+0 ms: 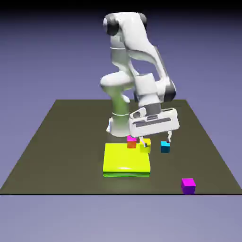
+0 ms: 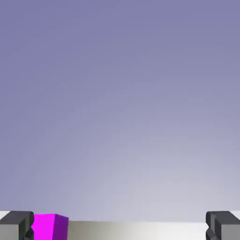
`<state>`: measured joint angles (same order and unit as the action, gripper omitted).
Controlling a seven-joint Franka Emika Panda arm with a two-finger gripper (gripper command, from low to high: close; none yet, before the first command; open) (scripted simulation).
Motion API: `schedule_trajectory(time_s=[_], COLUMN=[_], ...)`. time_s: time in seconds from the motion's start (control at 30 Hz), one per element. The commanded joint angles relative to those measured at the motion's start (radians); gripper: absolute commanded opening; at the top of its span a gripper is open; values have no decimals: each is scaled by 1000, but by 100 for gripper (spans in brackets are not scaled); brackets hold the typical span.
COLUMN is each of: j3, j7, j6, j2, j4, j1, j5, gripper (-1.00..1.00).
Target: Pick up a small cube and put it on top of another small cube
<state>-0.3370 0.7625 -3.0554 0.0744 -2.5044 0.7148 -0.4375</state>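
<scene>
Toward the front edge of the desk (image 1: 66,156), beyond the near right corner of the yellow-green slab (image 1: 126,158) as the exterior view shows it, lies the small magenta-topped cube with purple sides (image 1: 188,185); it rests on the desk, well apart from the slab, with nothing stacked on it and nothing beneath it but the desk. The pincer (image 1: 156,142) stands released, its two fingers wide apart with nothing gripped between them; it is tilted, and lies to the slab's far right in the exterior view; the hand view shows a magenta cube low at one side, beside a fingertip, probably the same cube seen at a distance.

Progress: no cube sits upon another, so both the pick and the placing appear to remain; the next move would call for bringing the open pincer over the cube and levelling it before descent.

Remaining cubes, all placed by the slab: the cyan cube (image 1: 165,147), to its right; the yellow cube (image 1: 145,145), at its far right corner; the orange-red cube with a magenta top (image 1: 132,142), by its far edge; whether these last two touch the slab cannot be told, nor which cube is meant as the base of the stack. Containers: none is evident; the slab looks solid, without a visible opening, and carries no cube on the bare part of its top.
</scene>
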Motion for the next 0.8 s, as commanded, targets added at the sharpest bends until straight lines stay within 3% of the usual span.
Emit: schedule_trajectory(time_s=[0.0,0.53,0.77], j3=[-18,-298,-125], j7=[1,19,-35], j6=[-1,-16,-91], j2=[34,570,688], j4=[16,270,382], j1=[30,609,429], j5=[-23,-387,-426], gripper=[0,0,0])
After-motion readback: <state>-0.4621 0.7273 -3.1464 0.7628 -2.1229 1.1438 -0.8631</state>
